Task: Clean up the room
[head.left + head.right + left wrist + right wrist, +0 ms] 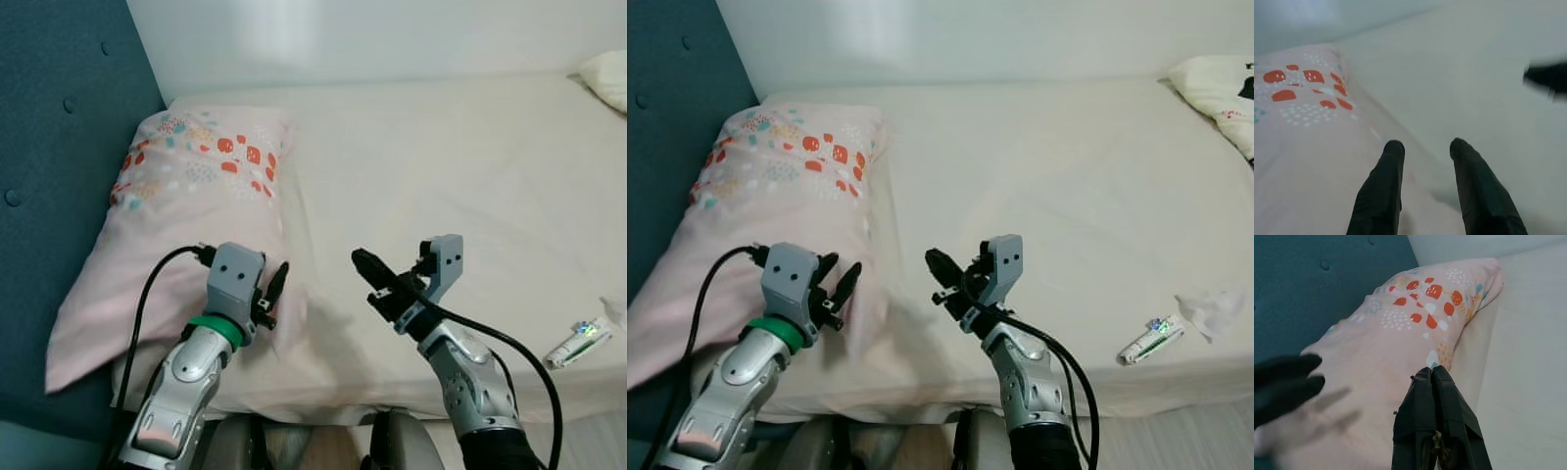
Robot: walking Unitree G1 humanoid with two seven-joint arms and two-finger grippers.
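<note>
Nearest the robot, the left claw (266, 294) is hovering with its fingers apart over the near edge of the pink pillow (176, 225), while the right claw (377, 279) is hanging with its fingers pressed together above the bare sheet of the bed (441, 166), angled toward the pillow. Along the bed's front edge, well to the right of the right claw, a small tube (1149, 340) is lying just beside a crumpled tissue (1212, 311). The risk, as I judge it, is the left claw snagging loose pillowcase fabric and dragging the pillow askew. Farther off, another cushion (1215, 93) is resting at the far right corner.
</note>
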